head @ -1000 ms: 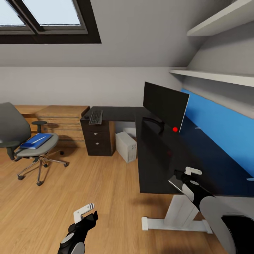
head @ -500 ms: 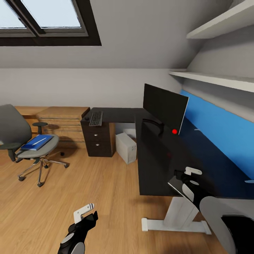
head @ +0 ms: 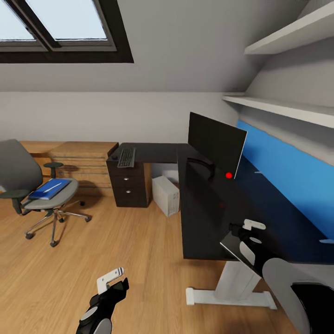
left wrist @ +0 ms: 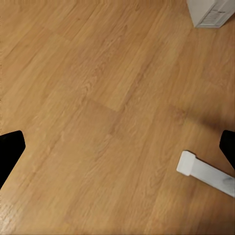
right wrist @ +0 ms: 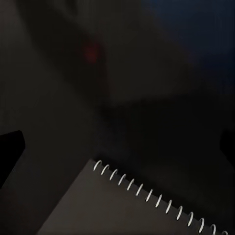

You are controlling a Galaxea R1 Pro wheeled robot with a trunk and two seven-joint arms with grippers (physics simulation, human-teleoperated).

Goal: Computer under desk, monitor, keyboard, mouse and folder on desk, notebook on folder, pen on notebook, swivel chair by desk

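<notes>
Head view: the black L-shaped desk (head: 208, 204) runs from 12 to 3 o'clock.
Monitor (head: 215, 144): upright on the desk, before the blue back panel (head: 287, 167).
Keyboard (head: 126, 157): on the desk's far wing, above the drawers; mouse (head: 113, 153) just beside it.
Computer (head: 166, 195): on the floor under the desk.
Chair (head: 32, 185): at 10 o'clock, well apart from the desk; blue folder (head: 48, 189) on its seat, pen (head: 51, 187) on top.
Notebook (head: 236, 248): spiral-bound, at the desk's near edge by the right fingers (head: 248, 226).
Left fingers (head: 111, 277): spread, over bare floor (left wrist: 98, 98).
Right fingers: spread, not gripping.
</notes>
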